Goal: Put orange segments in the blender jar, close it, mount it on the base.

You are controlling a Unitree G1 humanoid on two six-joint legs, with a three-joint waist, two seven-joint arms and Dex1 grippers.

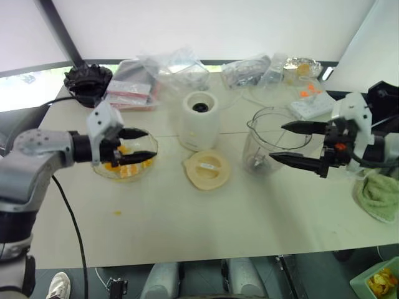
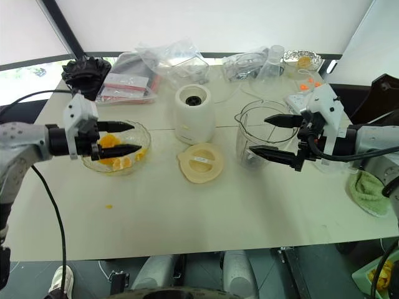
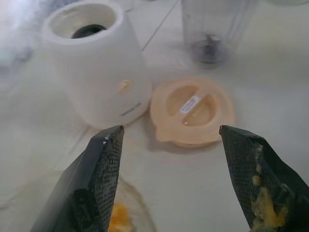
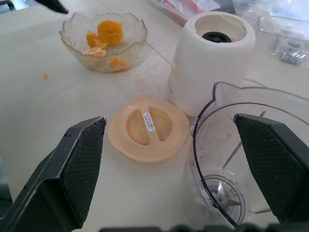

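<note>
Several orange segments (image 1: pixel 124 167) lie in a clear glass bowl (image 4: pixel 72 29) at the table's left. My left gripper (image 1: pixel 140 144) hovers open just above that bowl, with nothing between its fingers and orange pulp stuck to one pad (image 3: pixel 260 198). The blender jar (image 1: pixel 262 124) stands upright right of centre, lidless, its metal blade (image 4: pixel 224 195) showing at the bottom. My right gripper (image 1: pixel 278 142) is open at the jar's right side, one finger on each side of its rim. The white base (image 1: pixel 199 121) stands between bowl and jar. A cream lid (image 1: pixel 207 169) lies flat in front of the base.
Plastic bags (image 1: pixel 174 68) and a black object (image 1: pixel 87 81) crowd the table's far edge. A white power strip (image 1: pixel 312 106) lies at the back right. A green cloth (image 1: pixel 380 196) sits at the right edge. A small orange bit (image 1: pixel 116 213) lies on the table near the bowl.
</note>
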